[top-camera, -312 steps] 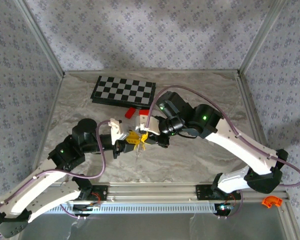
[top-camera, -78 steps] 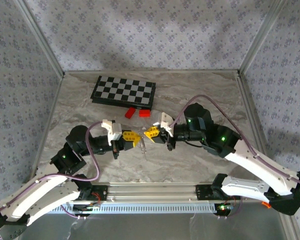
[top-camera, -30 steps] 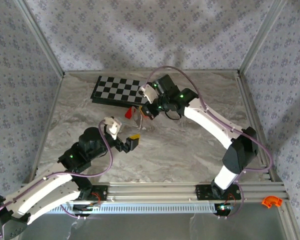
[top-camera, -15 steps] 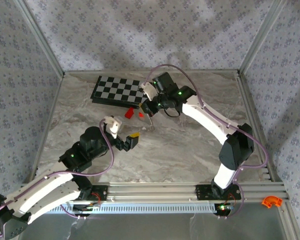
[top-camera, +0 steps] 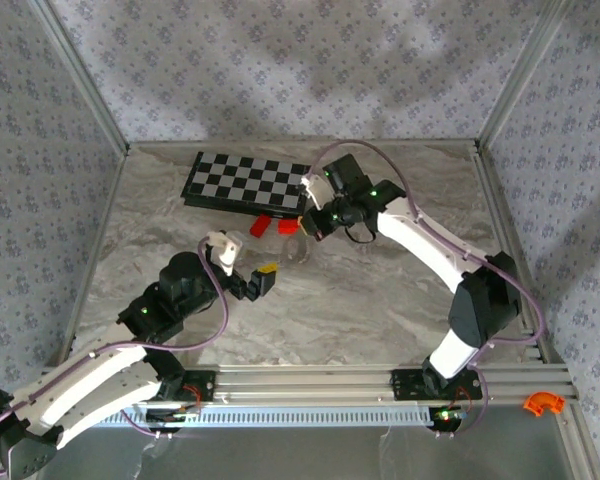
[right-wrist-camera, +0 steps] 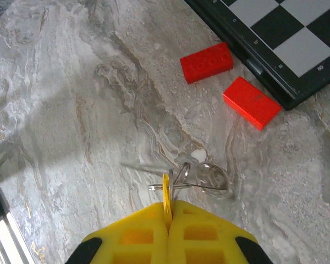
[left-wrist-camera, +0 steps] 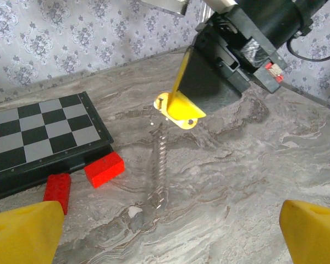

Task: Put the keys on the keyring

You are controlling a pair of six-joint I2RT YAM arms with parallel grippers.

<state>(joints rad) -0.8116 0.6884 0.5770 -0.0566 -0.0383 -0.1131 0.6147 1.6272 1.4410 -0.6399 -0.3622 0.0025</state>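
Right pincer (right-wrist-camera: 168,214) moved over by the red blocks (right-wrist-camera: 206,61), left pincer (left-wrist-camera: 168,236) backed off.
Right clamped on keyring (right-wrist-camera: 204,177), chain (left-wrist-camera: 159,159) hanging in the air; left gaping, empty.

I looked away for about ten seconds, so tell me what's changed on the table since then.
The right gripper, shut on the thin pale keyring with its whitish chain, carried it from the table middle toward the far side, beside the two red blocks. The left gripper let go, opened and drew back. The black-and-white chessboard and the blocks stayed put.
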